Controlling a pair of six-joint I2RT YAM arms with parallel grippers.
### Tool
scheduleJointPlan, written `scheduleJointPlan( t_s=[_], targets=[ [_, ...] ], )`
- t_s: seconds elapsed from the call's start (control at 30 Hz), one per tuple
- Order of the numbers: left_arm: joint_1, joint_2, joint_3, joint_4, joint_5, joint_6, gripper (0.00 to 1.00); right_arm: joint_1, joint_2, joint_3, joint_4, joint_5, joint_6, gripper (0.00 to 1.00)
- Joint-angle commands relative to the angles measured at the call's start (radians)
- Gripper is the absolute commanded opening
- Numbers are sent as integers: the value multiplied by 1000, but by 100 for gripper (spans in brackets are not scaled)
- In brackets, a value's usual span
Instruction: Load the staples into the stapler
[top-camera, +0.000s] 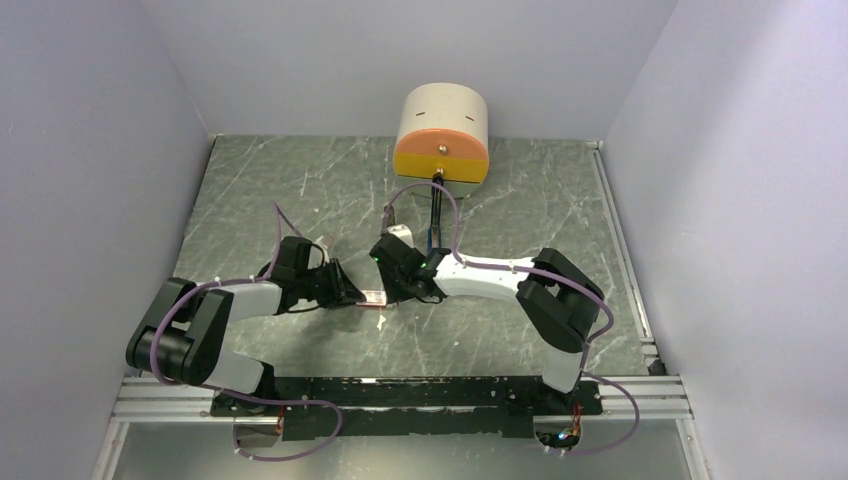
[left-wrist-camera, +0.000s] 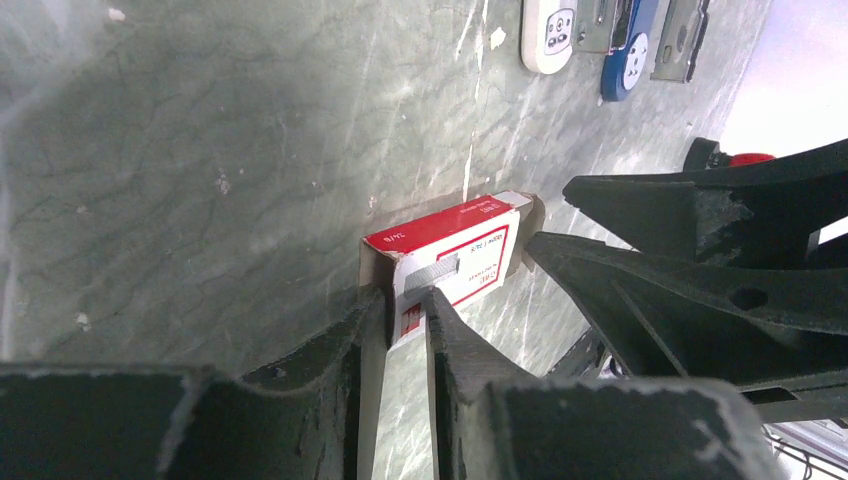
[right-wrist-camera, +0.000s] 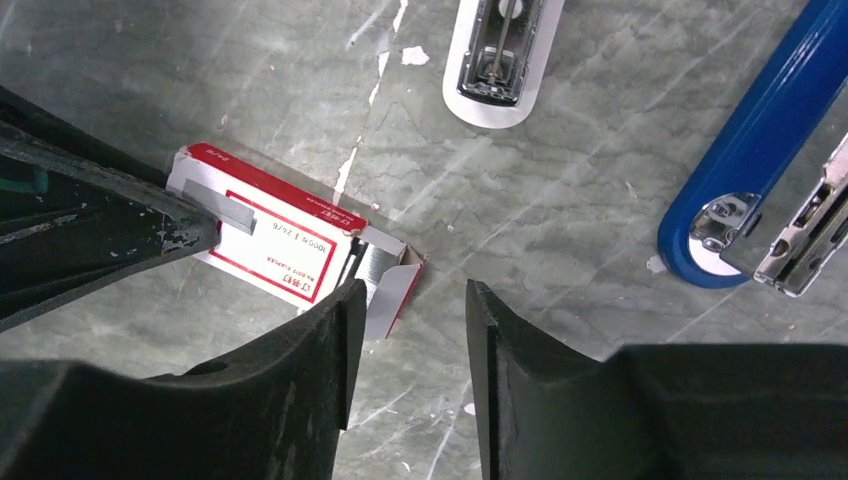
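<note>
A green marbled desk between pale grey walls carries a small red-and-white cardboard box. The left hand is clamped on the box's closed end. The right hand stands spread at the box's open flap, holding nothing. Only the right wrist view shows silvery-grey ribbed staples inside that opening. An opened blue stapler lies beyond the box. Overhead, just a sliver of the box shows.

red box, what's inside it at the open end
At the open flap end of the box, a silvery-grey surface shows inside, likely the staples. The rest of the inside is hidden by the box walls and the left gripper clamping the other end.
</note>
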Motion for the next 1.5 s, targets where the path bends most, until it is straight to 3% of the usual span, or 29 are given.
scheduleJointPlan(
  t_s=[0.0, 0.2, 0.4, 0.67, 0.83, 1.03, 1.23, 1.47],
  targets=[
    [-4, -16, 4, -16, -33, 17, 25, 5, 4, 25, -42, 44, 31, 42],
    [-4, -26, -2, -11, -42, 12, 25, 5, -2, 32, -79, 78, 40, 30],
    [-4, -30, -2, -10, -39, 6, 26, 5, 16, 36, -50, 15, 28, 19],
    [-4, -46, -5, -18, -42, 15, 28, 3, 29, 32, -42, -8, 39, 20],
    [-3, -50, -12, -16, -48, 17, 23, 0, 29, 29, -54, 4, 55, 17],
    [-4, -54, -16, -19, -52, 25, 15, -10, 20, 21, -79, 34, 68, 3],
    [-4, -48, -16, -10, -38, 34, 5, -23, 0, -5, -82, 41, 68, 1],
    [-4, -58, -14, -21, -50, 41, 5, -42, -36, -42, -92, 60, 58, 1]
  ],
)
